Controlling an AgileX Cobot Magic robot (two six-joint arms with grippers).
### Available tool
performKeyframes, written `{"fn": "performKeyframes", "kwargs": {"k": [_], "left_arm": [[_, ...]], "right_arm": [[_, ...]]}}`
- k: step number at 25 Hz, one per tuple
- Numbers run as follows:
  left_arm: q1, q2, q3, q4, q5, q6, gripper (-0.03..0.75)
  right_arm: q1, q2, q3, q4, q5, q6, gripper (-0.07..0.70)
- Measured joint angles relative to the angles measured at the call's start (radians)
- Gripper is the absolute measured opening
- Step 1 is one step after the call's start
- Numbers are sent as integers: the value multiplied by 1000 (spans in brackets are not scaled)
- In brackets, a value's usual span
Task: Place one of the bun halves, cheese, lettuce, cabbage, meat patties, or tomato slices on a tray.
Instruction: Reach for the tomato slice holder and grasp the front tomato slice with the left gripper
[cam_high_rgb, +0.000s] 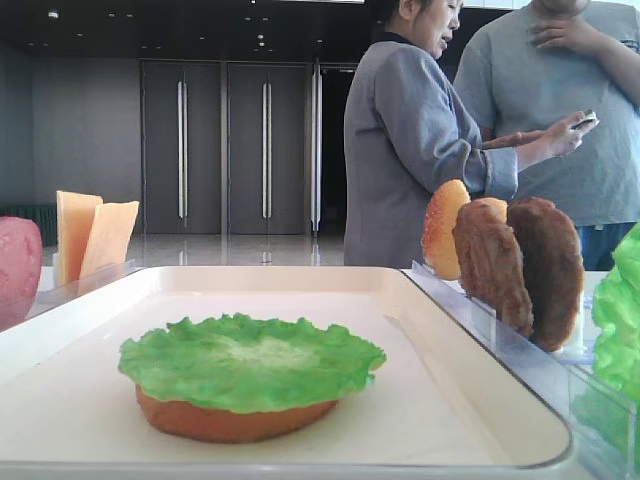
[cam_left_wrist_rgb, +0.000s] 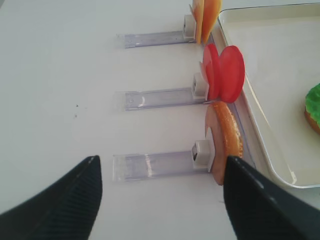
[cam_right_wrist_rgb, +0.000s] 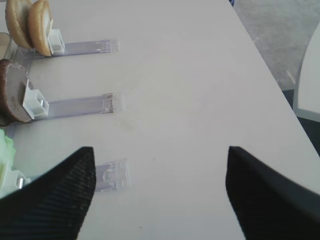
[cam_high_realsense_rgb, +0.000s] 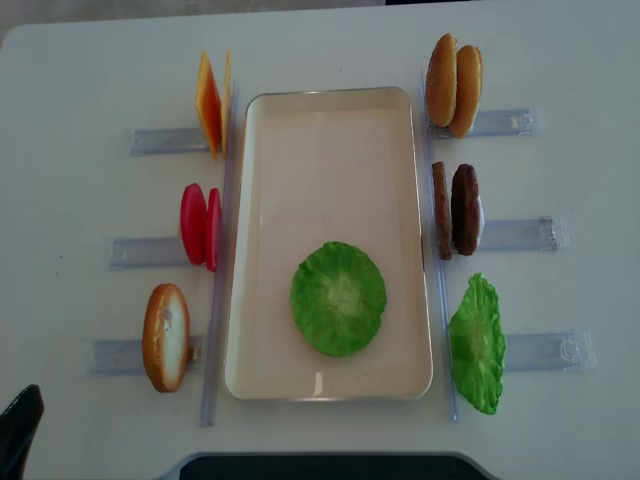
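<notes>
On the tray (cam_high_realsense_rgb: 330, 140), lettuce (cam_high_realsense_rgb: 338, 298) already caps a bun half (cam_high_rgb: 235, 418), so the left tool (cam_left_wrist_rgb: 160, 195), spread wide and empty, should pinch one upright tomato slice (cam_left_wrist_rgb: 231, 72) squarely at its rim.

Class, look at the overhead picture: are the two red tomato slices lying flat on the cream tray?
No, the tomato slices stand upright in a clear holder left of the tray, outside its rim.
</notes>
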Motion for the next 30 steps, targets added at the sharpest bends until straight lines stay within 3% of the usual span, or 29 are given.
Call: {"fn": "performKeyframes", "kwargs": {"k": [30], "left_arm": [[0, 0, 0, 0, 0, -2, 575]], "right_arm": [[0, 0, 0, 0, 0, 0, 514]]}}
